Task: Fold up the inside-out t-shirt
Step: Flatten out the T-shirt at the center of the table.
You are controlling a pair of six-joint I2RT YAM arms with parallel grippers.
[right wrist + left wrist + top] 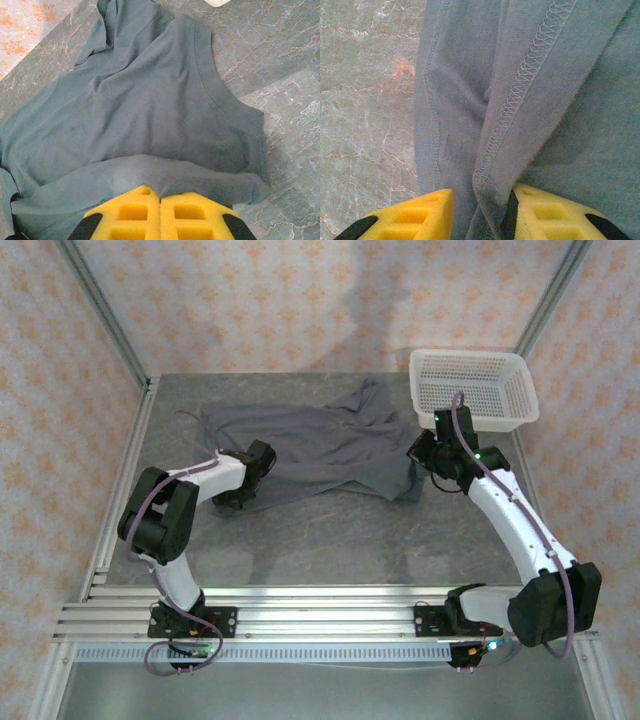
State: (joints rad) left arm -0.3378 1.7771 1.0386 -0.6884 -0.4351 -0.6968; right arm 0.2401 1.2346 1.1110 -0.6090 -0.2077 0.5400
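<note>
The t-shirt (150, 110) is soft matt grey cloth with raised seam stitching; the counter (280, 60) looks smooth, marble-veined stone; the basket (500, 423) is white mesh plastic.

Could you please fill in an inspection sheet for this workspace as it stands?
Surface: grey marbled table.
Job's things: t-shirt lies rumpled and unfolded, seams showing.
Clutter: white mesh basket at the far right, empty.
Grippers: left gripper has a seamed fold between its fingers, grip unclear; right gripper is shut on nothing.
Cables: a cable runs along each arm, no snag seen.
Surroundings: patterned walls, aluminium frame.
</note>
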